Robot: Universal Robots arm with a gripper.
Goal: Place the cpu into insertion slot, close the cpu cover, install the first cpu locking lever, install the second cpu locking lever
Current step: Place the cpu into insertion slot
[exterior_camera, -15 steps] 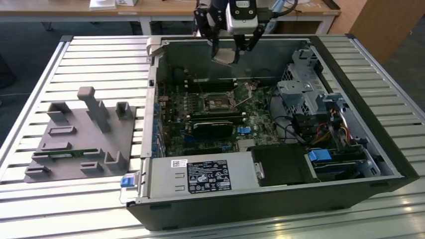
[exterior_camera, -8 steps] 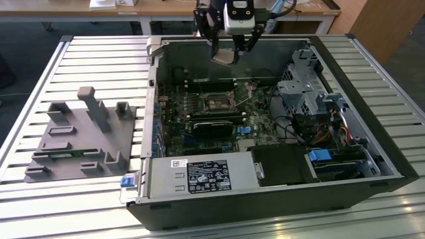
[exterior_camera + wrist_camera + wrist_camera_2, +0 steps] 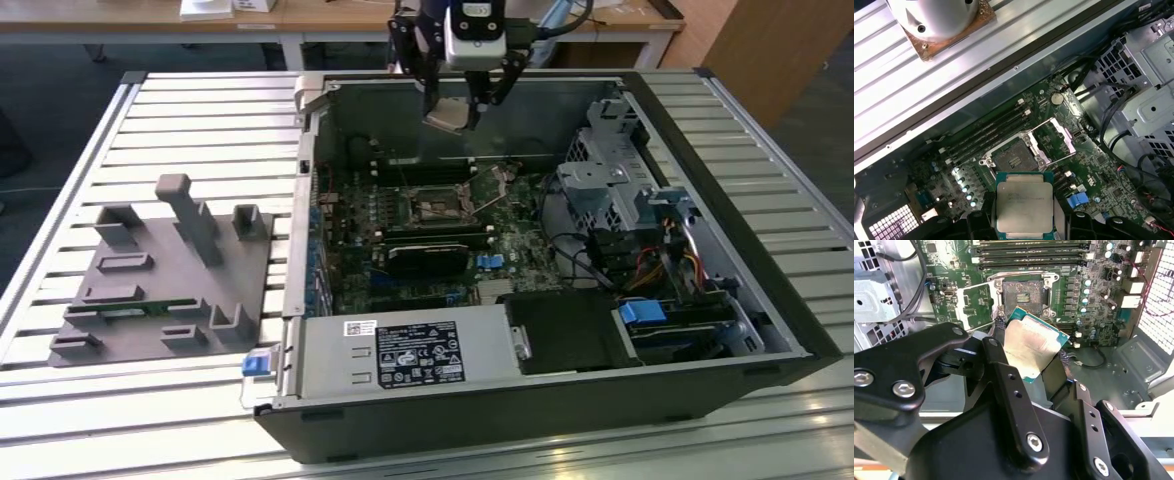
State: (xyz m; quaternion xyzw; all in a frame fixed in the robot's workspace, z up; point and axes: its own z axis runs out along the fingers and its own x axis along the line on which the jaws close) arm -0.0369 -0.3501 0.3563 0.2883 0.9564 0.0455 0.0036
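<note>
The cpu [image 3: 1024,206] hangs in my claw [image 3: 461,106] above the socket [image 3: 1011,159], inside the case [image 3: 534,420] on the table [image 3: 200,110]; the cpu cover [image 3: 1068,141] stands beside the socket.

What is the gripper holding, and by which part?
The gripper holds the cpu, clamped at two opposite side edges.

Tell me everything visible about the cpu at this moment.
The cpu is a small flat square chip with a dull silvery-beige metal top on a thin green board. The gripper clamps it at two opposite edges and holds it tilted in the air, apart from the empty socket on the motherboard. Nothing else touches it.
</note>
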